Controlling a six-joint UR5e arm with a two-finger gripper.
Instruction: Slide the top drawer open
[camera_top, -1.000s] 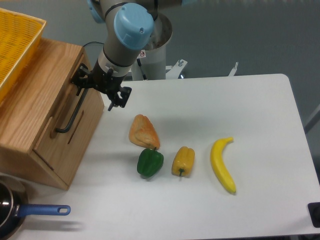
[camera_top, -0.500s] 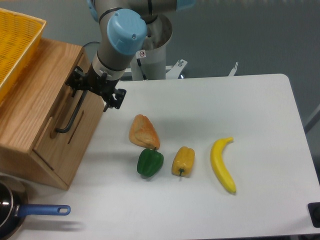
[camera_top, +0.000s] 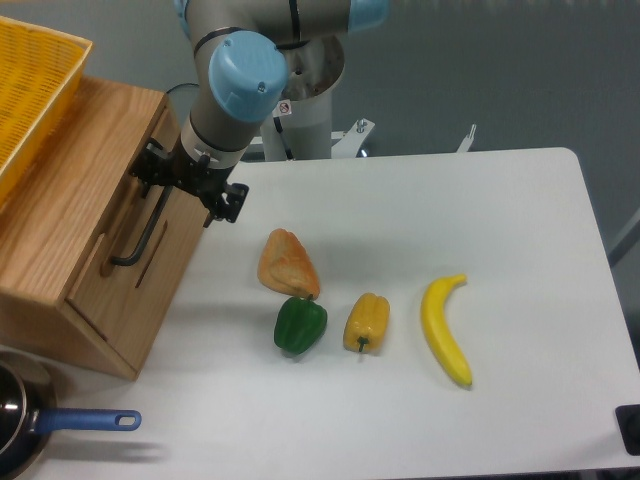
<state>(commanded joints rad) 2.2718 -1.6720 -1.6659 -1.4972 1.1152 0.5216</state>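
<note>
- One robot arm is what we see, reaching in from the top of the frame, its gripper (camera_top: 178, 180) at the upper end of the black bar handle (camera_top: 145, 232) in the upper left.
- The jaws are open, not closed on the bar; the black fingers blend with the black handle from this angle.
- The top drawer (camera_top: 128, 222) sits in the oak cabinet (camera_top: 70, 215) at the left edge of the frame. Its front panel looks flush with the cabinet face, so we judge the drawer not yet pulled out.
- We judge the step in hand to be securing the handle. The next move calls for a firm hold on the bar, then a straight pull toward the right of the frame, along the drawer's travel.
- Below the drawer is a second oak panel with only a thin slot (camera_top: 152, 267); it is not the target.
- A yellow plastic basket (camera_top: 30, 85) rests on top of the cabinet, at the upper left corner.
- The white table (camera_top: 480, 200) fills the centre and right. On it, in the middle of the frame, lie a bread roll (camera_top: 287, 264), a green pepper (camera_top: 300, 325), a yellow pepper (camera_top: 366, 322) and a banana (camera_top: 445, 330).
- A pan with a blue handle (camera_top: 85, 421) peeks in at the lower left corner.
- Behind the table we see a grey floor and the arm's pale base.
</note>
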